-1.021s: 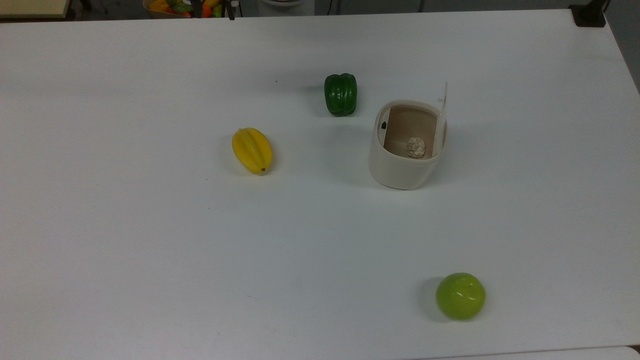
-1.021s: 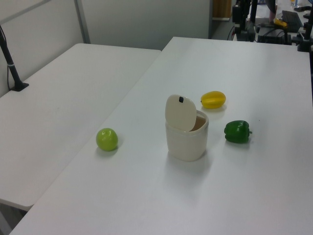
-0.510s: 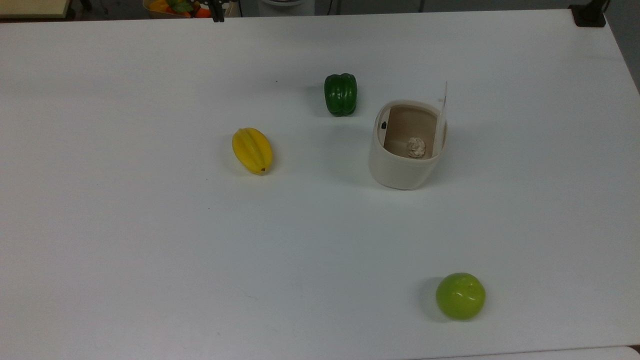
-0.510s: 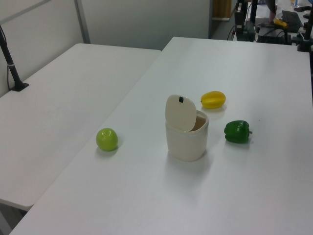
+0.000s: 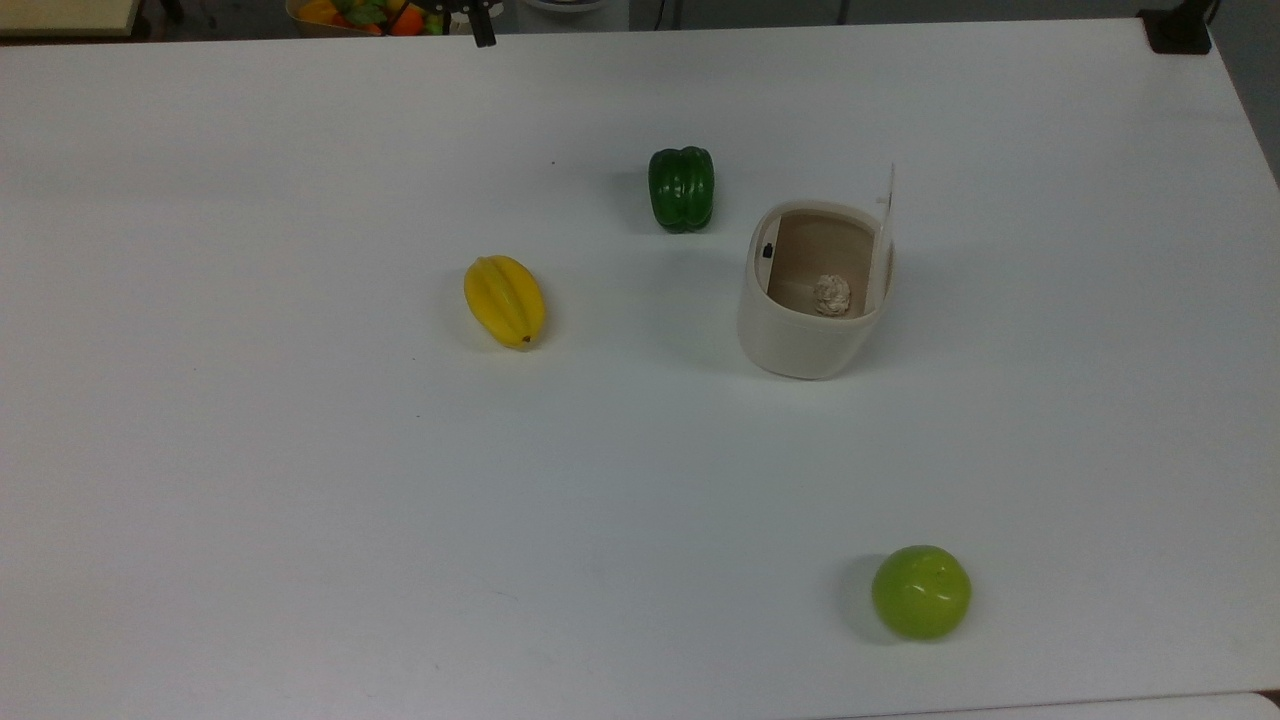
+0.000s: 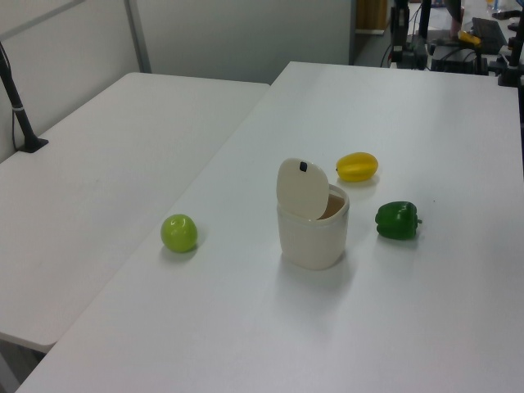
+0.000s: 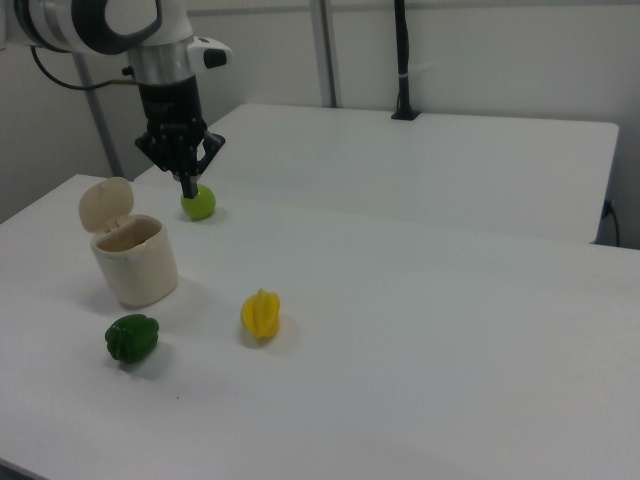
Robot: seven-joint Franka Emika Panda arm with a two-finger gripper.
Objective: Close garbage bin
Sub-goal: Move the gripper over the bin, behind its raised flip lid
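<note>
Gripper [image 7: 188, 186] in the air, fingers pressed together, holding nothing.
In the right view it hangs above the table [image 7: 420, 330], apart from the garbage bin [image 7: 133, 258]. The bin stands between green pepper [image 5: 681, 188] and green apple [image 5: 921, 591], lid [image 6: 301, 188] upright, a crumpled ball [image 5: 831, 294] inside. A yellow starfruit [image 5: 504, 300] lies near.

The arm [image 7: 100, 20] has glossy white rounded shells, with a dark grey ring set into the joint near the right view's top left. A thin black cable loops out behind it on the right view's left. Below the white wrist cap sits a black cylindrical section, and under that the black hand [image 7: 187, 185], which narrows downward to a slim dark tip. In the top view a short dark piece of the hand [image 5: 484, 28] shows at the upper edge.
</note>
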